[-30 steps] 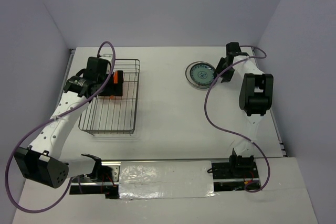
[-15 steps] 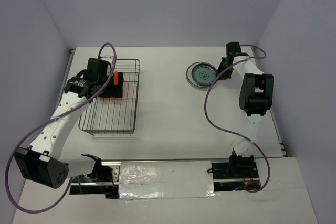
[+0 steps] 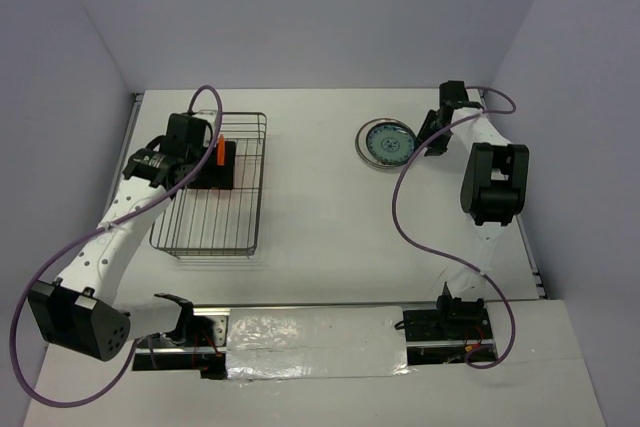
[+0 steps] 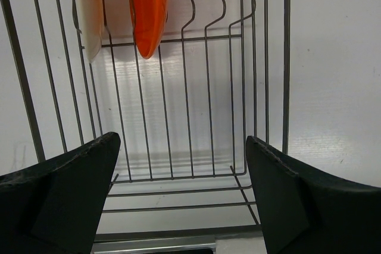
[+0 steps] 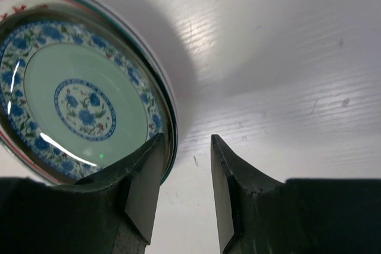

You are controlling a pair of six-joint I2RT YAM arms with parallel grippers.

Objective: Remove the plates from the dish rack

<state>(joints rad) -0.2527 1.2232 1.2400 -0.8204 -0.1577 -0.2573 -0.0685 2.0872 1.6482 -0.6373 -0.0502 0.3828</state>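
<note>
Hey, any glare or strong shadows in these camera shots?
Right wrist view: thin glare streaks on the teal plate, which casts a dark shadow on the table beside it. Left wrist view: a bright sheen on the table under the dish rack. Top view: even light, glare on the shiny strip at the near edge.

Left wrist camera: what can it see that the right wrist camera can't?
Only the left wrist view shows the dish rack, with the orange plate and the cream plate standing on edge in it, and the left gripper wide open. Only the right wrist view shows the teal plate lying flat, beside the right gripper, which is open and holds nothing. Both show the white table.
</note>
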